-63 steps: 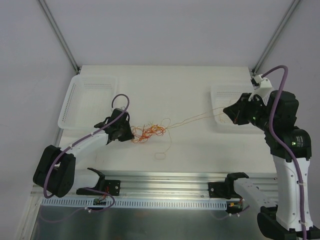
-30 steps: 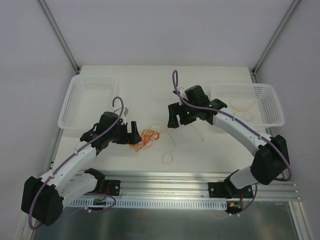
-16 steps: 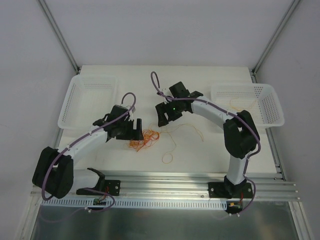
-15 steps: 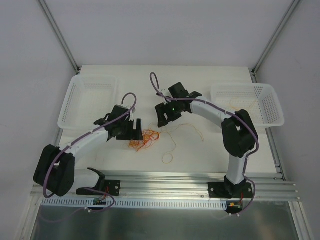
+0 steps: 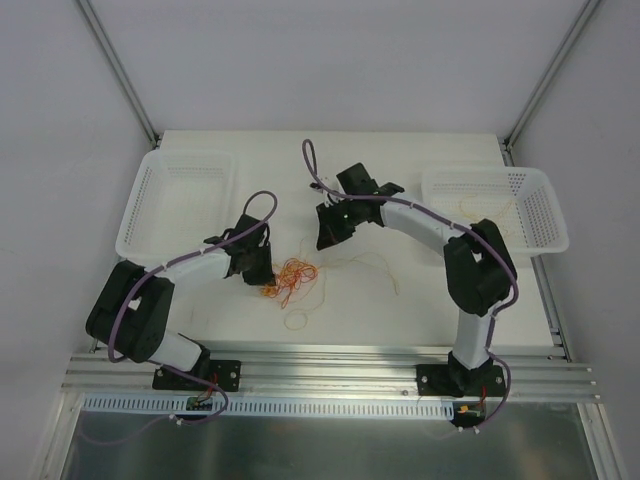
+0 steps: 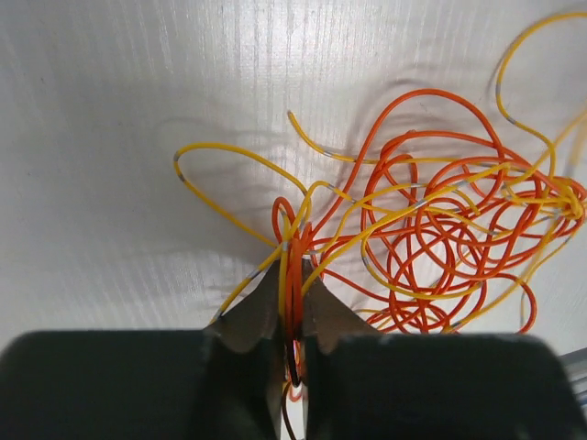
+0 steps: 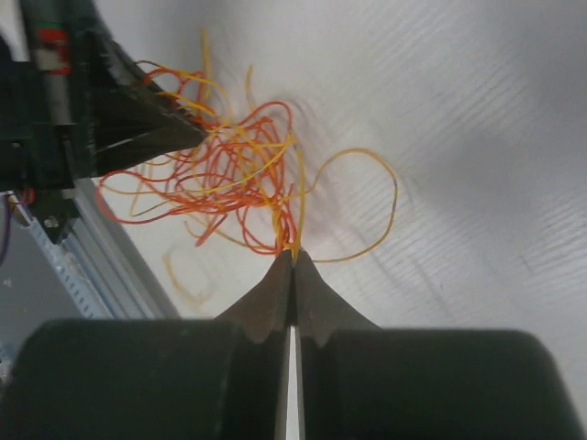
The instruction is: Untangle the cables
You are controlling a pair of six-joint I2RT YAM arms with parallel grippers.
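The fingers of your left gripper are pressed almost together on a thin bundle of the cables, thread-thin red-orange and paler yellow-orange strands in a tangle of curly loops. The bundle runs up through the narrow slit between the tips, and the bulk of the tangle fans out just beyond them and to one side.

Your right gripper has its two tips closed flat against each other. Yellow and orange strands meet at the point of contact and lead away into the same tangle. On the flat white table the tangle lies between the two grippers, with the left one touching its near-left edge and the right one at its far-right edge.

You cannot tell how many strands each pinch holds. The dark gripper bodies fill the bottom of both wrist views, and from above the arms cover the pinch points. The far loops in the right wrist view are blurred.

The tangle is mostly red-orange rings crossed by looser yellow arcs. One pale yellow loop lies alone nearer the front, apart from the rest. A faint pale strand trails off to the right.
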